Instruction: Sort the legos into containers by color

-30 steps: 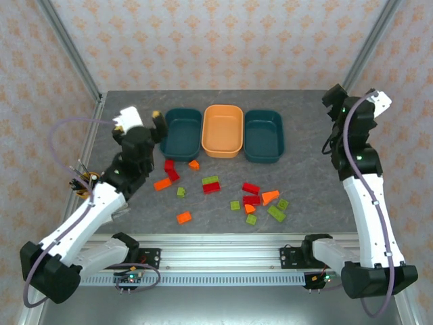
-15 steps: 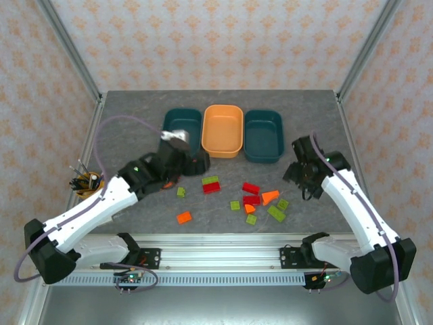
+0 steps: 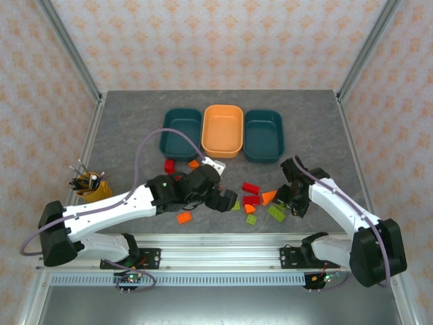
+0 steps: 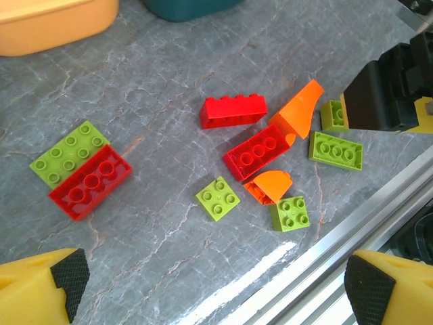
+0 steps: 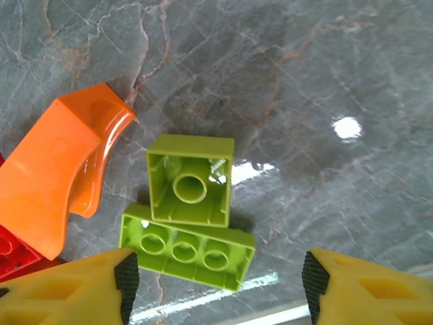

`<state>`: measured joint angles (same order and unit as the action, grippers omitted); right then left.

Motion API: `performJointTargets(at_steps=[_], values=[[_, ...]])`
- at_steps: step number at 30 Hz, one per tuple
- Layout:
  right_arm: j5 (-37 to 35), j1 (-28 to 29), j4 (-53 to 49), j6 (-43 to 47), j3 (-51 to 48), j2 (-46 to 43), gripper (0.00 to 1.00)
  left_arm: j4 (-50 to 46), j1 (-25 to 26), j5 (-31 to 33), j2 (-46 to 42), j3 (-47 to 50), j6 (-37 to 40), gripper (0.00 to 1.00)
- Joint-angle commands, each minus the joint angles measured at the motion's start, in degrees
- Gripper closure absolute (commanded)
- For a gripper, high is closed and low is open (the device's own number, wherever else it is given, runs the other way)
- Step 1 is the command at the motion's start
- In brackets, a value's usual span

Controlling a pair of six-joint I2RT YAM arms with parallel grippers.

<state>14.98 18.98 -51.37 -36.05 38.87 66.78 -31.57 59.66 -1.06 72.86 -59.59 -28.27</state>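
Three trays stand in a row at the back of the table (image 3: 122, 135), each with its long side running away from the arms: left teal tray (image 3: 181, 131), orange tray (image 3: 223, 128), right teal tray (image 3: 263, 134). The legos all lie on the stone-grey top in front of them. The left gripper (image 4: 216, 288) hangs over the middle of the scatter with its jaws spread wide and nothing between them. Beneath it a green brick (image 4: 70, 153), studs up, and a red brick (image 4: 90, 181), hollow side up, lie touching along their long sides, both slanting from lower left to upper right in the wrist view. Further right a thin red brick (image 4: 233, 111) lies on its side, studs toward the trays. An orange wedge (image 4: 301, 112) touches a corner of a red block (image 4: 260, 151). The right gripper (image 5: 220, 281) is low over the right end of the pile, jaws partly open and closing. Between its pads (image 5: 126, 274) a long green brick (image 5: 187, 250) lies upside down, long axis across the jaws. A square green brick (image 5: 190, 179), also hollow side up, touches its far edge
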Motion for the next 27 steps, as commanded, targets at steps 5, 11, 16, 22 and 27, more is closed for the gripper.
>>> performJointTargets(at_steps=[5,11,16,22,27], values=[[0.0,0.2,7.3,-1.0,-1.7,4.1,0.37,2.2,1.8,1.2,2.2,-3.2,0.8,0.0],[-2.4,0.2,8.0,-0.9,-2.2,6.6,0.44,1.9,2.0,1.8,1.9,-3.2,0.5,0.0],[-4.2,0.1,9.8,0.2,-2.6,9.0,0.49,1.8,2.0,2.1,1.6,-3.1,-0.2,0.0],[-7.0,0.1,9.8,1.6,-2.0,9.3,0.61,2.0,2.0,2.6,0.9,-2.5,-1.3,0.0],[-10.2,0.1,4.4,2.3,0.2,2.4,0.65,1.1,2.0,3.8,0.7,-3.9,-2.0,0.0]])
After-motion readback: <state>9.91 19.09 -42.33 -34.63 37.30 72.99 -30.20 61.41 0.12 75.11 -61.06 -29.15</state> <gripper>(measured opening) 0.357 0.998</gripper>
